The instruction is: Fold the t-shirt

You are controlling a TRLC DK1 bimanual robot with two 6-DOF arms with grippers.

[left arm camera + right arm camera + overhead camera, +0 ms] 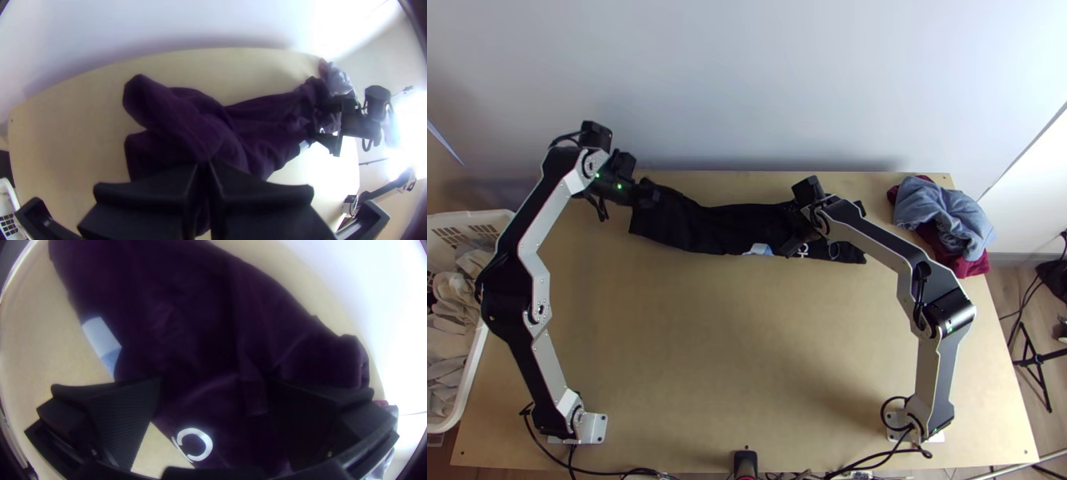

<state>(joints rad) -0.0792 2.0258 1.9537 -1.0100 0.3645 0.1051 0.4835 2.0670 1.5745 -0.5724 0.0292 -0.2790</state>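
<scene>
The black cotton t-shirt (723,228) with white lettering lies bunched in a crosswise strip at the upper middle of the top view's frame, on the light wooden counter (731,344); at its left end the left pincer (203,163) is closed, seemingly on a pinch of cloth; toward its right end the right pincer (213,380) stands wide open over the fabric. If the left one pulls alone, I'd expect the shirt to skid and twist, its other end being unheld; a shallow right grip might catch one layer only. The left wrist view separates two dark lobes that merge from overhead; the right wrist view reveals a white ring-shaped print (195,444) that the arm crowds from above.
</scene>
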